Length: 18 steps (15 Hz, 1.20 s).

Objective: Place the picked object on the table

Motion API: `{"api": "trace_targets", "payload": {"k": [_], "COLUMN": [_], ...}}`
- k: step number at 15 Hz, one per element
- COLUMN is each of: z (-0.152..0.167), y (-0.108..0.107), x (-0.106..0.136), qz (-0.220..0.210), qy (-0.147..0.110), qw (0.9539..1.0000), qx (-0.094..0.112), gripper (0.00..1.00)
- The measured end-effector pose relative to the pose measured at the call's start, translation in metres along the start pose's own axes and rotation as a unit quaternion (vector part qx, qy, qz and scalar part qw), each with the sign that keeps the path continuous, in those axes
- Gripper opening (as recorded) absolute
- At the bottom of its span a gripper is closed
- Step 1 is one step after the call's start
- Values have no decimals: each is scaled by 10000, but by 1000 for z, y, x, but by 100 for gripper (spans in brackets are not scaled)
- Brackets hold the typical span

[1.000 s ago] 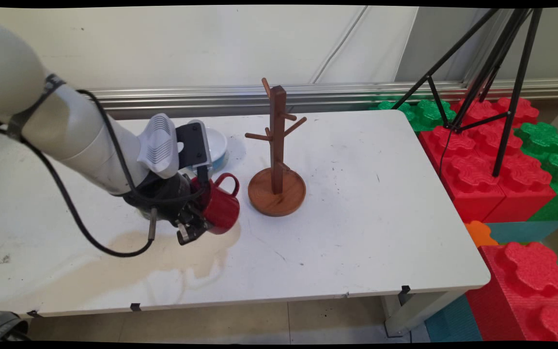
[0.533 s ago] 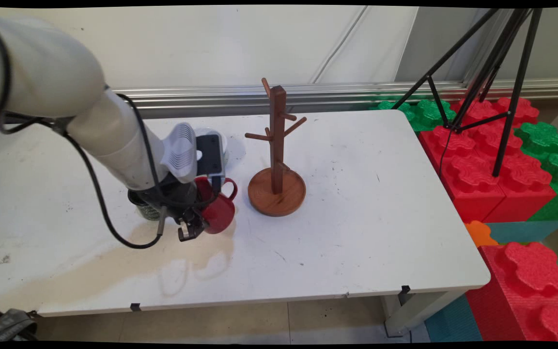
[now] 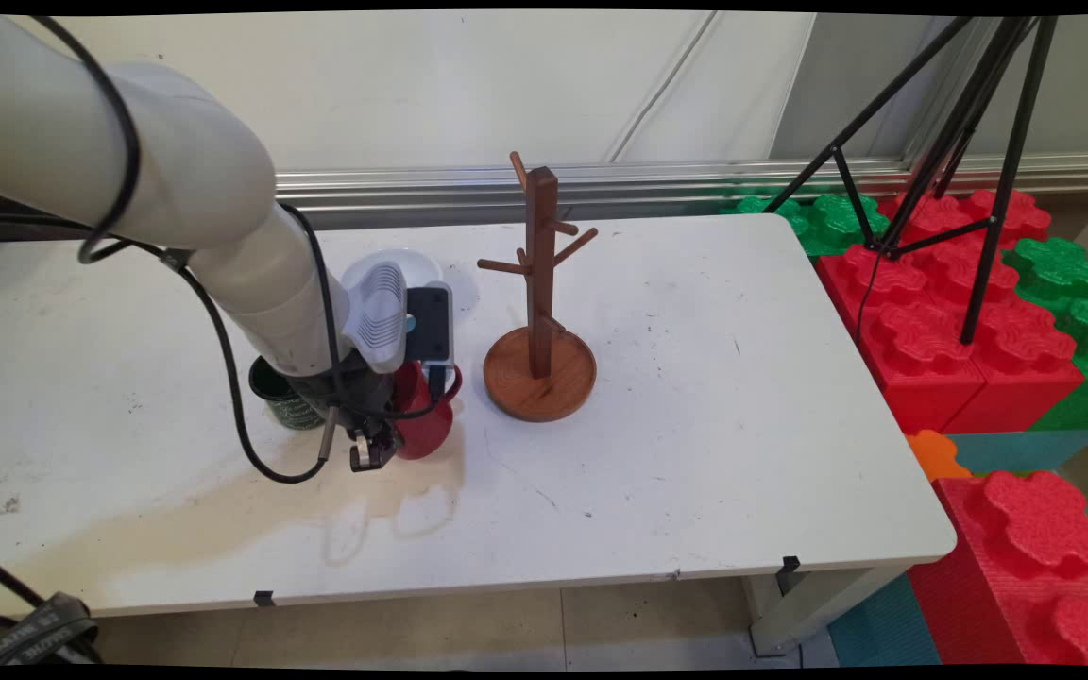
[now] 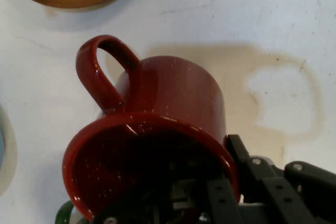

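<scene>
Red speckled mug [image 4: 163,129] is gripped at its rim by the gripper [image 3: 376,444], one of the fingers [image 4: 215,195] seen inside the cup and the other outside its wall. The mug is held tilted just above the white tabletop [image 3: 695,425], handle toward the wooden mug tree [image 3: 538,312] just beside it. A dark green cup [image 3: 278,392] and a white bowl [image 3: 393,269] are seen behind the arm.

I work in what looks like a robotics lab: my bare white desk [image 3: 695,453] stands against a plain wall, with a black tripod [image 3: 969,142] beside it on giant red and green foam blocks [image 3: 960,321], tiled floor below.
</scene>
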Motion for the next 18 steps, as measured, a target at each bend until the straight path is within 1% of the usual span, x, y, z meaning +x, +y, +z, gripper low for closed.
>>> {"api": "trace_targets", "payload": {"k": [6,10,11,18], "z": [15,22,23,28], "y": [-1,0,1,3], "x": [3,5,6,9], "qz": [151,230,238,213], "qy": [-243,-357,-376,-406], "qw": [9996,9991,9990,9989], "qx": [-34,-51,-55,-62], "gripper": [0,0,100,100]}}
